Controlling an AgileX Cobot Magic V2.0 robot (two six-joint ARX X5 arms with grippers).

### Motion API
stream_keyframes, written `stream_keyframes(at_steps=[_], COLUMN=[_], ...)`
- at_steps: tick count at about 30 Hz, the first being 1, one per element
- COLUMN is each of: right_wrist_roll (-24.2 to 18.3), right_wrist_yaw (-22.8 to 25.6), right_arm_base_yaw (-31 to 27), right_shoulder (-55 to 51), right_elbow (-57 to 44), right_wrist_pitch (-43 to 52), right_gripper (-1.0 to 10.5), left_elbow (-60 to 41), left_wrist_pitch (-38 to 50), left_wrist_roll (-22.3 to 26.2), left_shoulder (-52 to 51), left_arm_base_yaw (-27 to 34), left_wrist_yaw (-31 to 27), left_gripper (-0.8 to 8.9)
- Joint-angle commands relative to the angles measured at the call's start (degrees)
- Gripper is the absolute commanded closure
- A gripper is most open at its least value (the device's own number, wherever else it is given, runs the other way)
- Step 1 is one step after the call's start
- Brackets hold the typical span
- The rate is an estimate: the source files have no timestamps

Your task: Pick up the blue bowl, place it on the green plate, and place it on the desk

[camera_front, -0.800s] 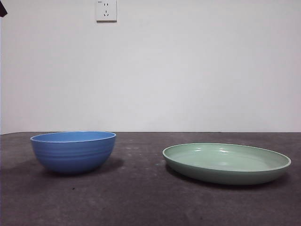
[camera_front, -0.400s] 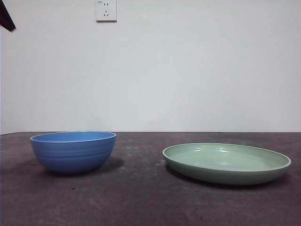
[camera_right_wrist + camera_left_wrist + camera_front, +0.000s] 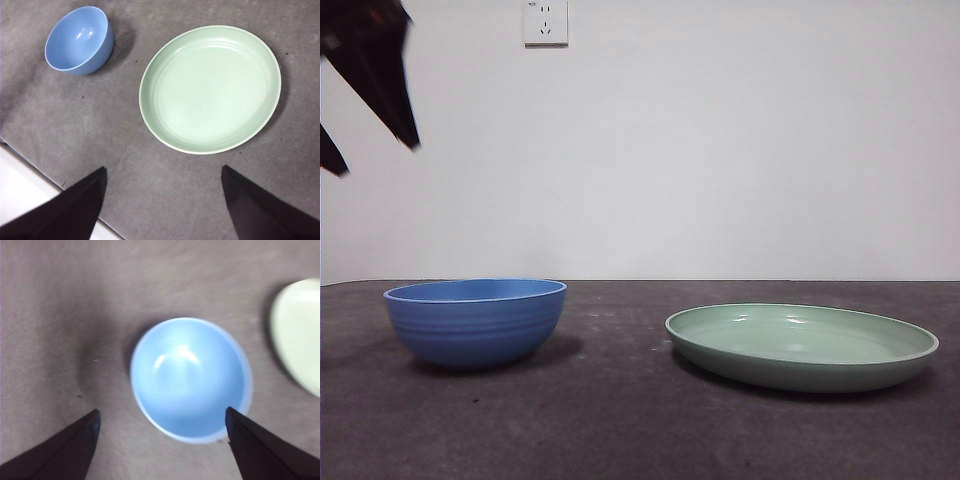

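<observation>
The blue bowl [image 3: 476, 320] stands upright and empty on the desk [image 3: 620, 420] at the left. The green plate [image 3: 802, 345] lies empty on the desk at the right, apart from the bowl. My left gripper [image 3: 370, 100] is open and empty, high above the bowl at the upper left. The left wrist view looks straight down into the bowl [image 3: 191, 379] between its spread jaws [image 3: 160, 425], with the plate's edge [image 3: 300, 335] beside it. My right gripper [image 3: 162, 185] is open and empty, high over the desk; its view shows the bowl [image 3: 79, 41] and the plate [image 3: 210, 89].
A white wall with a socket [image 3: 546, 22] stands behind the desk. The desk's edge and a white surface [image 3: 30, 200] show in the right wrist view.
The left gripper has come down and in from the top left corner, now large and dark above the bowl. The bowl and plate have not moved.
</observation>
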Motion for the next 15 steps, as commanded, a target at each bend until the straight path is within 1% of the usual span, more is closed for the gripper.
stream_keyframes(at_steps=[1, 4, 8, 15], right_wrist_roll=[0.4, 0.4, 0.4, 0.4], right_wrist_yaw=[-0.1, -0.1, -0.1, -0.1], right_arm_base_yaw=[0.1, 0.1, 0.1, 0.1], right_shoulder=[0.3, 0.3, 0.3, 0.3], right_elbow=[0.9, 0.9, 0.9, 0.9], right_wrist_pitch=[0.5, 0.5, 0.5, 0.7], right_gripper=[5.8, 5.8, 5.8, 5.8], left_elbow=[3.2, 5.1, 5.4, 5.4], left_wrist_pitch=[0.6, 1.2, 4.5, 6.6], left_wrist_roll=[-0.3, -0.3, -0.3, -0.3], left_shoulder=[5.5, 10.6, 15.5, 21.9], left_arm_base_yaw=[-0.9, -1.5, -1.7, -1.7], left_wrist_yaw=[-1.7, -2.3, -2.8, -2.8], left_gripper=[4.13, 4.13, 4.13, 4.17])
